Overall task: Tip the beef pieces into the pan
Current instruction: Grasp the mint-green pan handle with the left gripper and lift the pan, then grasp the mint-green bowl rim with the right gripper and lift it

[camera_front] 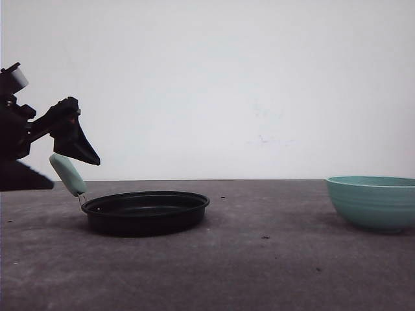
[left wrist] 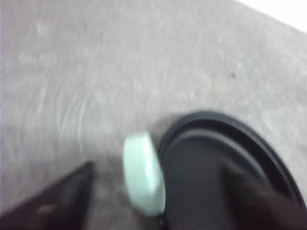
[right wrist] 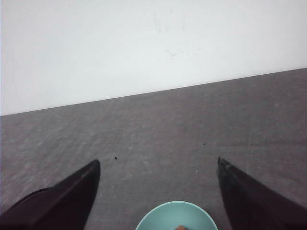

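Looking forward, the pan (camera_front: 146,210) sits empty-looking on the table (camera_front: 259,272), the bowl (camera_front: 374,202) well apart; pouring seems not yet begun. The left gripper (camera_front: 83,154) hovers over the handle (camera_front: 67,173).

Left wrist: blurred fingers (left wrist: 53,203) spread around that handle.

Right wrist: the right gripper (right wrist: 158,191), fingers spread, hangs above the bowl, an orange bit, likely the beef (right wrist: 180,228), inside.

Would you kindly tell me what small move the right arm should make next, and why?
Probably lower the right hand and close on the teal bowl. Its fingers are open with the bowl's rim below them, and the bowl rests apart from the pan.
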{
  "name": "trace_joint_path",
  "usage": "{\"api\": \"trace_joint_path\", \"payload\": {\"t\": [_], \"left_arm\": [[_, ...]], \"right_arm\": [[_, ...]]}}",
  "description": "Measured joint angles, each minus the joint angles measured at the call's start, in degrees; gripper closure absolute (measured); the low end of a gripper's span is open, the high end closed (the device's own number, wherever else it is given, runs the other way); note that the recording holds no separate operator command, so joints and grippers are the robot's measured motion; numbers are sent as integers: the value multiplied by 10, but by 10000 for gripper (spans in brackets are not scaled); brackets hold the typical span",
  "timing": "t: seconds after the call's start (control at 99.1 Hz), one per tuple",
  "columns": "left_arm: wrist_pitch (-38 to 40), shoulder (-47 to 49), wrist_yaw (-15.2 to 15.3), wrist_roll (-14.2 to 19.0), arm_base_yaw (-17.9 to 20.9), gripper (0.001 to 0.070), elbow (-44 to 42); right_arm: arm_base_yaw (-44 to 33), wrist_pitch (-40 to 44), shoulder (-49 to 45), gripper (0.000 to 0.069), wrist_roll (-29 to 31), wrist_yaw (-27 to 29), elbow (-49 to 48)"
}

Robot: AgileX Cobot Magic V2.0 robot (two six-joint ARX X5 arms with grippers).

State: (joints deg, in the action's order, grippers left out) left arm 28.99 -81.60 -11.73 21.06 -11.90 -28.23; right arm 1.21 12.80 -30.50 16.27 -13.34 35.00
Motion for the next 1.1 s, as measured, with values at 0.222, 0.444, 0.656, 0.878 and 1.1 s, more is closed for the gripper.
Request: {"api": "trace_joint_path", "payload": {"t": [0.222,0.444,0.656,0.878,1.1], "left_arm": [[-3,-26,14,0,0,530,-12],[-42,-29,3,2,0,653,-44],[-65,59,-25,19,2,655,-46],[-135,250,-33,36,2,656,-51],[-238,392,-48,40,0,656,-51]], "right_arm": [[0,0,-4,209,0,0,0],[0,3,-12,209,0,12,0],[0,57,-70,299,8,45,0],[0,52,-205,311,20,43,0],[0,-8,-342,311,42,38,0]]}}
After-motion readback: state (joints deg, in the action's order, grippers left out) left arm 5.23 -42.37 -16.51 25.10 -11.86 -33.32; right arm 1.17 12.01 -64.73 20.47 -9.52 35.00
